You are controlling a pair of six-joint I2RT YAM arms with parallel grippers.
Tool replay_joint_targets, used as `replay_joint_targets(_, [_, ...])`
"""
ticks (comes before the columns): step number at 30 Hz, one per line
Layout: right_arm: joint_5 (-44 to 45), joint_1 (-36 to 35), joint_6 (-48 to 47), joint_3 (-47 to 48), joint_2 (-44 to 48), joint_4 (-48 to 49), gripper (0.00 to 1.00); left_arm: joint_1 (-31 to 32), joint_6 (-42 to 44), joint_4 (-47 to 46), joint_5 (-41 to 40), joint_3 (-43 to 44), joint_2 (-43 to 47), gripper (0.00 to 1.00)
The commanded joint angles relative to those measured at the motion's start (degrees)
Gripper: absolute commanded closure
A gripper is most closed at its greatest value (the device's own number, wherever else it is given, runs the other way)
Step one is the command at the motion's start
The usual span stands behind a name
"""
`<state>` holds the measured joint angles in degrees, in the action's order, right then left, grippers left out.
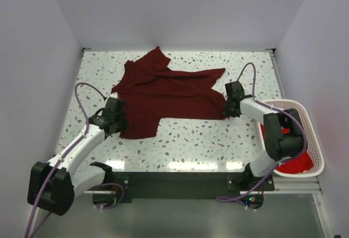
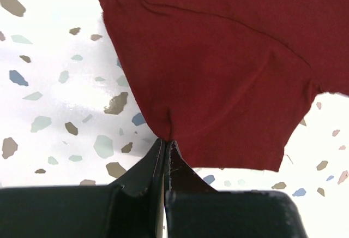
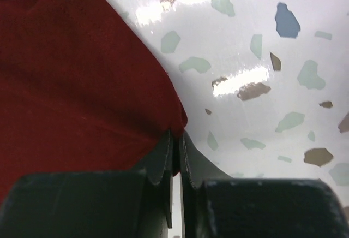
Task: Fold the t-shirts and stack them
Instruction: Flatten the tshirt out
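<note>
A dark maroon t-shirt [image 1: 169,93] lies crumpled across the far middle of the speckled table. My left gripper [image 1: 121,119] is shut on its near left edge; the left wrist view shows the cloth [image 2: 229,69] pinched between the fingertips [image 2: 166,142]. My right gripper [image 1: 228,108] is shut on the shirt's right edge, and the right wrist view shows cloth [image 3: 76,85] clamped at the fingertips [image 3: 176,134]. Brighter red t-shirts [image 1: 297,161] lie in the basket at the right.
A white plastic mesh basket [image 1: 312,134] stands at the table's right edge beside the right arm. White walls close in the table on three sides. A black rail [image 1: 180,180] runs along the near edge.
</note>
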<state>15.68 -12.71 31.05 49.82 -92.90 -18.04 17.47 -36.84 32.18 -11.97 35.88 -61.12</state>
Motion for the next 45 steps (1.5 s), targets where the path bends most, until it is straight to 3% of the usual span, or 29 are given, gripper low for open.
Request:
replay_joint_targets(1, [1.37, 0.14, -0.55, 2.28, 2.72, -7.43, 1.00, -3.75, 1.15, -3.00, 1.85, 2.96, -0.83, 1.00])
replay_joint_targets(5, [2.33, 0.14, -2.91, 16.30, 5.10, -12.97, 1.00, -11.31, 4.49, -2.66, 5.02, 13.57, -6.98, 1.00])
replay_joint_targets(8, [2.86, 0.14, -4.67, 29.04, 5.63, -17.54, 1.00, -15.79, 5.20, 0.41, 5.64, 28.42, -12.78, 1.00])
replay_joint_targets(9, [2.95, 0.14, -5.03, 32.50, 5.63, -18.60, 1.00, -17.37, 5.20, 1.55, 5.99, 36.98, -15.14, 1.00])
replay_joint_targets(15, [1.46, 0.14, -10.91, 55.80, 8.52, -24.93, 1.00, -19.58, 5.20, 10.17, 1.26, 68.56, -19.30, 1.00])
replay_joint_targets(18, [-0.21, 0.14, -14.95, 60.46, 13.96, -24.76, 1.00, -19.67, 7.13, 10.10, -1.38, 76.07, -15.46, 1.00])
replay_joint_targets(24, [2.15, 0.14, -21.20, 60.48, 28.36, -23.36, 1.00, -19.67, 12.31, 1.32, -12.88, 75.93, 0.18, 1.00])
replay_joint_targets(30, [2.07, 0.14, -26.74, 61.36, 36.56, -23.09, 1.00, -19.58, 18.03, -1.69, -15.10, 81.35, 6.62, 1.00])
replay_joint_targets(37, [0.67, 0.14, -29.82, 61.10, 38.68, -23.53, 1.00, -19.67, 20.93, -1.95, -11.33, 82.25, 6.02, 1.00])
replay_joint_targets(40, [-0.47, 0.14, -29.82, 59.34, 37.45, -23.00, 1.00, -19.67, 21.28, -2.65, -5.63, 79.79, 2.51, 1.00])
replay_joint_targets(45, [-1.36, 0.14, -29.73, 47.41, 34.11, -17.93, 1.00, -19.67, 20.49, -4.40, 5.09, 69.35, -6.18, 1.00])
